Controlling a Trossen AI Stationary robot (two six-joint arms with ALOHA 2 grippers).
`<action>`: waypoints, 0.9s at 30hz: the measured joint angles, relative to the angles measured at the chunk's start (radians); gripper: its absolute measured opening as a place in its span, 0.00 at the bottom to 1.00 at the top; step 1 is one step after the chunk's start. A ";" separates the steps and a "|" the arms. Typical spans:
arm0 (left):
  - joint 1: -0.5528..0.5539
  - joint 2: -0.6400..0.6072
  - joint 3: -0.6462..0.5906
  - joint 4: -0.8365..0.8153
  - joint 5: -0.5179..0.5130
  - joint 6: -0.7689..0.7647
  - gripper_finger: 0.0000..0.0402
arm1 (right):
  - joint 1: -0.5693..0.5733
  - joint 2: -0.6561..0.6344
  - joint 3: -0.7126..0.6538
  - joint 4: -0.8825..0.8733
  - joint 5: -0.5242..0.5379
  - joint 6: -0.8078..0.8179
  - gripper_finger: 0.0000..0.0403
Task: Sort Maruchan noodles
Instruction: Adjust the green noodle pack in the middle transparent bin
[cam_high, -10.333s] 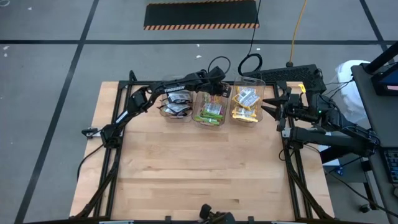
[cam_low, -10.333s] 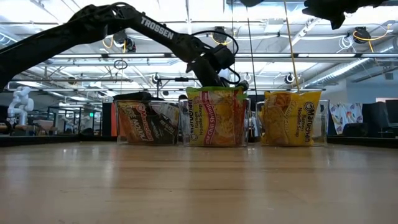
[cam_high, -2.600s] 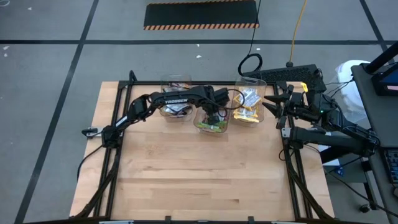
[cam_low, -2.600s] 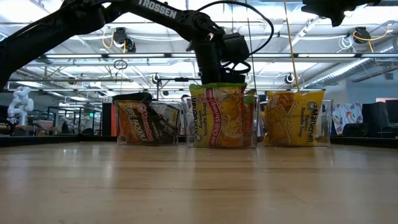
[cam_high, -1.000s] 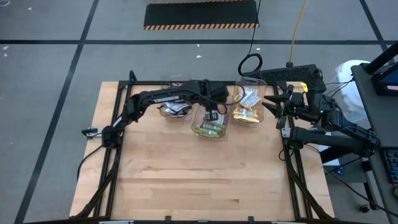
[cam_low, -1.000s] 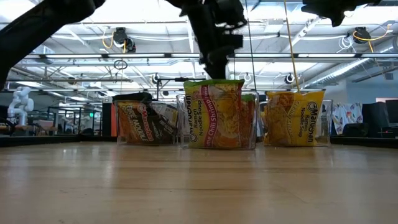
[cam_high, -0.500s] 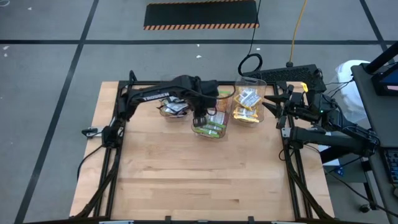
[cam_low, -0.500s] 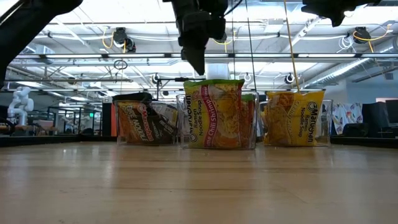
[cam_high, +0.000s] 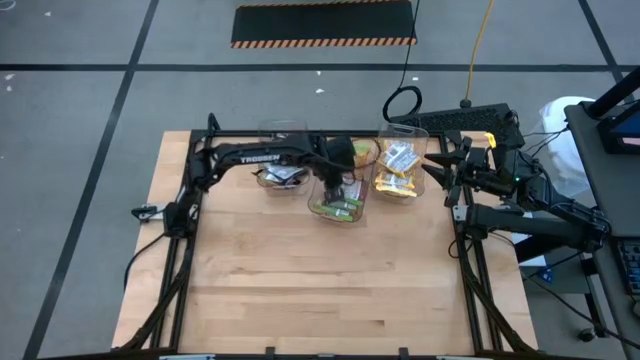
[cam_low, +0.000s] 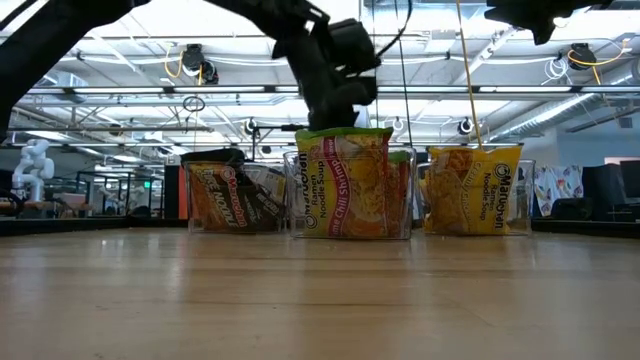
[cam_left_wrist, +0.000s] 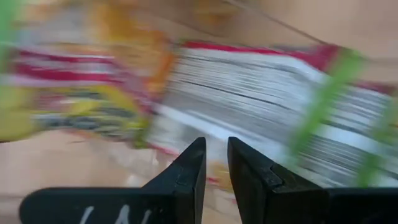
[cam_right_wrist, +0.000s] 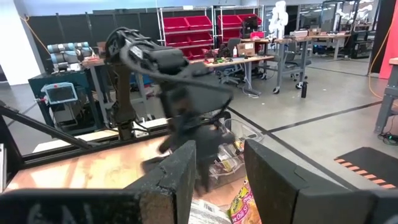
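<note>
Clearly "Maruchan" shows on the noodle packets (cam_low: 345, 185) – three clear bins (cam_high: 338, 196) by the table's (cam_high: 320, 280) far edge. "TROSSEN" marks the left arm; its gripper (cam_high: 333, 189) hangs over the middle bin, fingers (cam_left_wrist: 186, 177) nearly together, grasping nothing. Right gripper (cam_high: 432, 167) waits released at the right edge.

The left arm (cam_high: 262, 156) carries the white word "TROSSEN" along its upper link, legible in the high view. In the low view, the yellow-orange packet (cam_low: 470, 189) reads "Maruchan" down its right edge, with "Noodle Soup" beside it, the letters running sideways. The lime-green and pink packet (cam_low: 350, 183) shows "Maruchan" down its left edge and "Ramen" next to it; smaller pink lettering there is not legible. The black and red-orange packet (cam_low: 228, 197) bears "Maruchan" near its middle.
</note>
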 joint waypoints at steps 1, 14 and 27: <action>0.015 0.000 -0.003 0.014 -0.014 -0.010 0.18 | 0.000 0.000 0.000 0.000 0.000 0.004 0.33; 0.138 0.011 -0.051 0.157 -0.029 -0.005 0.18 | 0.000 0.000 0.000 0.008 0.000 0.005 0.33; 0.160 0.084 -0.047 0.247 -0.020 -0.027 0.18 | 0.000 0.000 0.000 0.068 0.000 0.006 0.33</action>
